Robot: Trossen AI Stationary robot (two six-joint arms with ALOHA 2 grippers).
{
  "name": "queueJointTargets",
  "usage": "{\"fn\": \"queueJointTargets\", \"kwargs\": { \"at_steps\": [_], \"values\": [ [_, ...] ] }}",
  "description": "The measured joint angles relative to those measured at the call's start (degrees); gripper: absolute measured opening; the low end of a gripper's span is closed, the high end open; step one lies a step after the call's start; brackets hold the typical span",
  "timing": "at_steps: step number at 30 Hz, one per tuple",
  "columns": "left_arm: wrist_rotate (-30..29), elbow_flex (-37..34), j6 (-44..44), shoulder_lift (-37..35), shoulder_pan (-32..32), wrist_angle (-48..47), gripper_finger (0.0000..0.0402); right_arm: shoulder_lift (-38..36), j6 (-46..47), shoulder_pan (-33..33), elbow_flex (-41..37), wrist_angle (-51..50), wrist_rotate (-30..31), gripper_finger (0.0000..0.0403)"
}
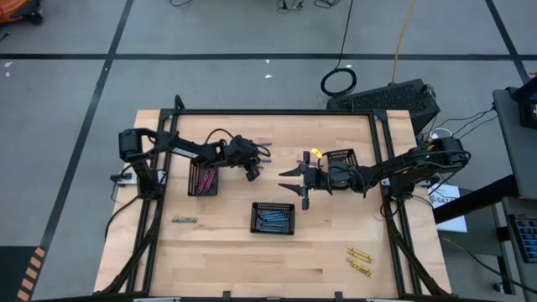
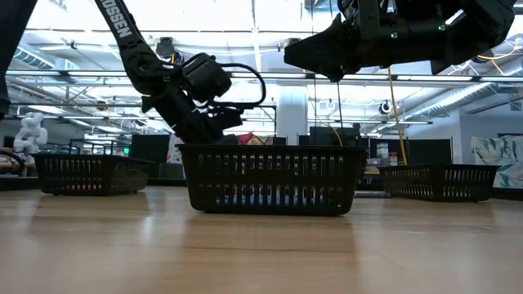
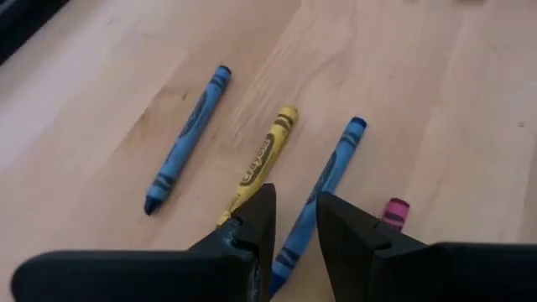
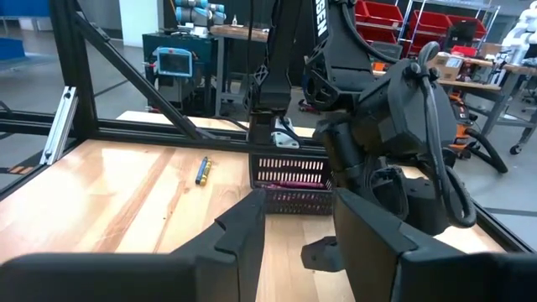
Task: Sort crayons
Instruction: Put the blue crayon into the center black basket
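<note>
Jaws of the left gripper [image 3: 294,220] stand slightly parted over a blue crayon [image 3: 323,180], partly hiding it. A pink crayon [image 3: 394,211] is mostly hidden. The right gripper [image 1: 298,183] is released, empty.

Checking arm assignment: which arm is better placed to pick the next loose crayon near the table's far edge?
Left. The left claw hovers right above the loose crayons, between the yellow crayon and a blue crayon, fingers slightly parted. The right claw hangs open mid-table with no crayon beneath.
</note>
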Motion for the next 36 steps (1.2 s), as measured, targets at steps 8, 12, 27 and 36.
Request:
{"fn": "queueJointTargets", "kwargs": {
  "at_steps": [8,12,27,36],
  "values": [
    [2.02,0.00,0.91,0.00,0.00,-0.11,0.0090,0.00,0.02,0.00,0.00,0.00,0.00,0.0125],
    [2.17,0.00,0.92,0.60,0.04,0.38,0.0090,0.00,0.02,0.00,0.00,0.00,-0.01,0.0125],
    [5.75,0.11,-0.50,4.63,0.15,3.92,0.0085,0.02,-0.02,0.00,0.00,0.02,-0.03,0.0125],
    [6.49,0.26,-1.09,2.47,-0.02,2.49,0.0010,-4.69,-0.06,0.29,0.00,-1.87,-0.01,0.0125]
  ]
}}
